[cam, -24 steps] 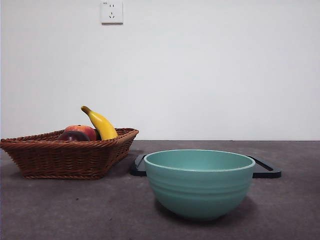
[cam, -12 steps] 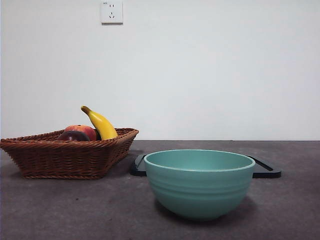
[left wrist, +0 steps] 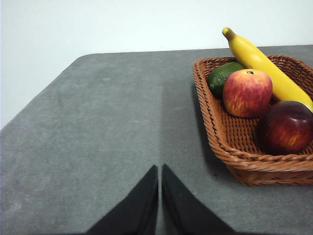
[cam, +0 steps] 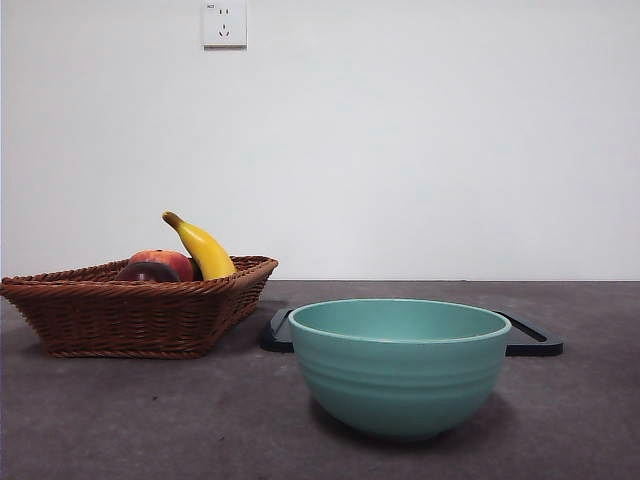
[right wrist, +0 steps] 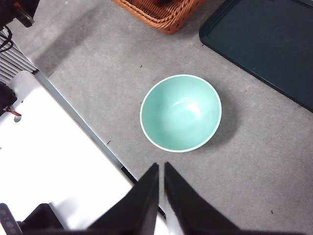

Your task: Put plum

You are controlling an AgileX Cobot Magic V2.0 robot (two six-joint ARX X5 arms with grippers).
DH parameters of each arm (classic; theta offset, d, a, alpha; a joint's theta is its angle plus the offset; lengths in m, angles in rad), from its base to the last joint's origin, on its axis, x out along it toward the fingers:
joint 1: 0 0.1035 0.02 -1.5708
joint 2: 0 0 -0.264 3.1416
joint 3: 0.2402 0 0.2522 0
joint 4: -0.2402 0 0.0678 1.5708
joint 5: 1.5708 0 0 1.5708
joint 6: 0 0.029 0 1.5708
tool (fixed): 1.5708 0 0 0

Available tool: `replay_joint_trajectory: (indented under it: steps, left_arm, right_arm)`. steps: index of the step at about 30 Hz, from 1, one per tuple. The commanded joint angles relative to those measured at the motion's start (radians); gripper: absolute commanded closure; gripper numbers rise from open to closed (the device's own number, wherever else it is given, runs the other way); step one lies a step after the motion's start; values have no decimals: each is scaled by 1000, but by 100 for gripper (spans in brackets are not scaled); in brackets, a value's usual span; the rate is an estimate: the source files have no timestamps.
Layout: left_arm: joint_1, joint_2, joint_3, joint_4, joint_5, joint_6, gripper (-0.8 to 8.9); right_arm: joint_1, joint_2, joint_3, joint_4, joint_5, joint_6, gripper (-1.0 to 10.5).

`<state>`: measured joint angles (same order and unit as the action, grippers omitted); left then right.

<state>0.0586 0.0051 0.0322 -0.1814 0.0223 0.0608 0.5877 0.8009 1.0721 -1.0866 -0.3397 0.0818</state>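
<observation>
Nearest the front edge of the tabletop [cam: 120, 430] stands the teal bowl [cam: 400, 365], empty as the right wrist view shows it. Behind it lies a dark tray [cam: 535, 338], flat on the tabletop. Toward the far side sits the wicker basket [cam: 130, 310], and the plum [left wrist: 285, 127] lies inside it, against the basket's near wall in the left wrist view, just beside the red apple [left wrist: 247, 92] and under the banana [left wrist: 266, 68]. A green fruit [left wrist: 222, 76] is tucked in the far corner of the basket.

The left gripper [left wrist: 160, 169] hovers over bare tabletop beside the basket, jaws pressed together and holding nothing. The right gripper [right wrist: 161, 166] hangs high above the bowl, jaws likewise closed and empty.

The plum is round, dark maroon going nearly black, with a warmer orange-red patch low on one side and a soft gleam on top. That gloss suggests a smooth, slippery skin, so the jaws would likely slide if they closed off-centre. It looks firm and moderately heavy for its size, and probably not fragile. The best hold seems to be across its widest part, from above, with the jaws opened wide first. The basket wall and the apple crowd two sides, so one jaw should drop into the gap between plum and apple.
</observation>
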Motion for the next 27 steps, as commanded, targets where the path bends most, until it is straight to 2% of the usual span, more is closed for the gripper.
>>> replay_joint_trajectory:
  steps: [1, 21, 24, 27]
  left_arm:
    - [2, -2, -21, -6, -4, -6, 804]
    - [2, -2, -21, -6, -4, -6, 804]
    - [2, -2, -21, -6, -4, -6, 804]
    - [2, -2, -21, -6, -4, -6, 804]
  right_arm:
    - [6, 7, 14, 9, 0, -12, 939]
    - [5, 6, 14, 9, -1, -10, 939]
    - [-8, 3, 13, 72, 23, -21, 939]
    - [-71, -24, -7, 217, 79, -56, 939]
